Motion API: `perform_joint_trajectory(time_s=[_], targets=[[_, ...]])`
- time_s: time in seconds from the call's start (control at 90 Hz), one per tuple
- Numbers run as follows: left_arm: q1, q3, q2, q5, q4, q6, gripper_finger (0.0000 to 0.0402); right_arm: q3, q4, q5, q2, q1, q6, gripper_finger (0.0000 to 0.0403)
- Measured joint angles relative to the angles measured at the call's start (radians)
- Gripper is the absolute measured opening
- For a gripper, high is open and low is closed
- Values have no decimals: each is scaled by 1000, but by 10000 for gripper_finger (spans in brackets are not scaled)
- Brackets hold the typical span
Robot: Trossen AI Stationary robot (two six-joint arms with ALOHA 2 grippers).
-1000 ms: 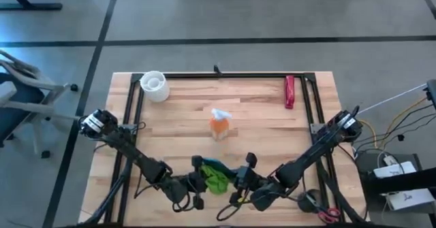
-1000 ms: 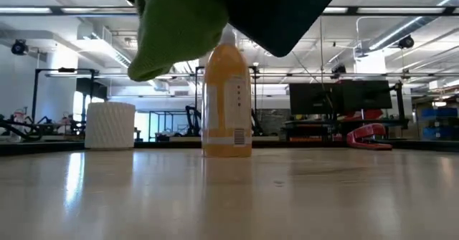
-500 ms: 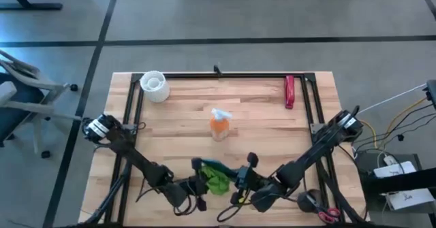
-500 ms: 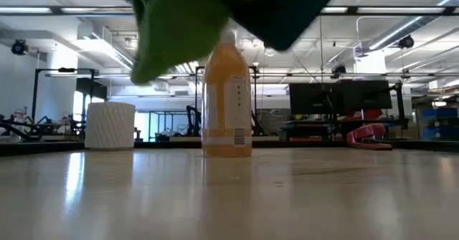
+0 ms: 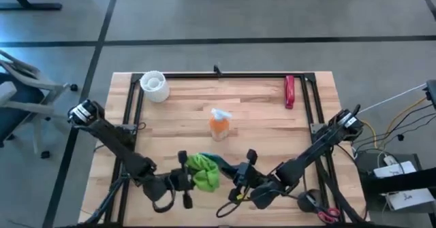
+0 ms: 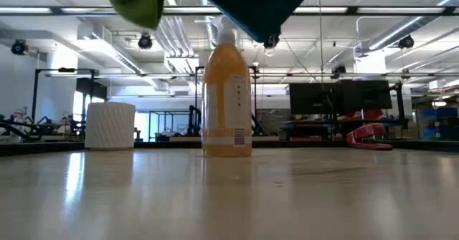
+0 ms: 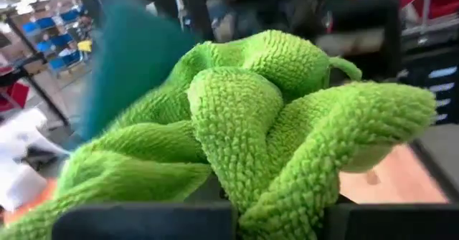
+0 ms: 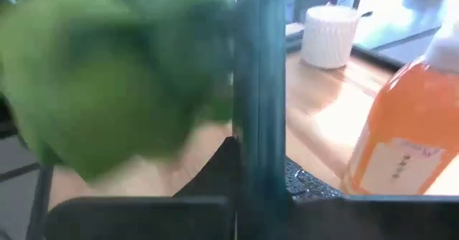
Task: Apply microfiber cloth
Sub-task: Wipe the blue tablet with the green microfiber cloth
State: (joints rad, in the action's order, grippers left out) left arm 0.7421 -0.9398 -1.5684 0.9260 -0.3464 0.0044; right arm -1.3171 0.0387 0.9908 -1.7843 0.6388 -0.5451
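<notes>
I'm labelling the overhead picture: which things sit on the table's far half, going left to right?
White cup → orange bottle → red tool-like item.

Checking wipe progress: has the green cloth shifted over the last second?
Yes. In the high view the microfiber cloth has slid toward the table's left, slightly nearer the orange bottle, carried by the left gripper.

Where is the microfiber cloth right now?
In the high view the microfiber cloth is bunched at the table's near edge, held off the surface by the left gripper, between both grippers, nearer than the orange bottle.
</notes>
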Motion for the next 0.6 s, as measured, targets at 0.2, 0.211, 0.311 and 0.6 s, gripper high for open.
perform_joint_trajectory(time_s=[0.2, 0.211, 0.311, 0.6], targets=[[-35, 11, -167, -33, -247, 8, 9, -56, -8, 10, 0, 1, 78, 8], [-39, 10, -178, -38, -265, 12, 9, -57, -10, 10, 0, 1, 83, 8], [-64, -17, -273, -119, -416, 51, 9, -62, -19, 8, -1, -3, 109, 8], [-26, -83, -260, -156, -373, 62, 9, -60, 78, -66, -2, 16, 135, 8]])
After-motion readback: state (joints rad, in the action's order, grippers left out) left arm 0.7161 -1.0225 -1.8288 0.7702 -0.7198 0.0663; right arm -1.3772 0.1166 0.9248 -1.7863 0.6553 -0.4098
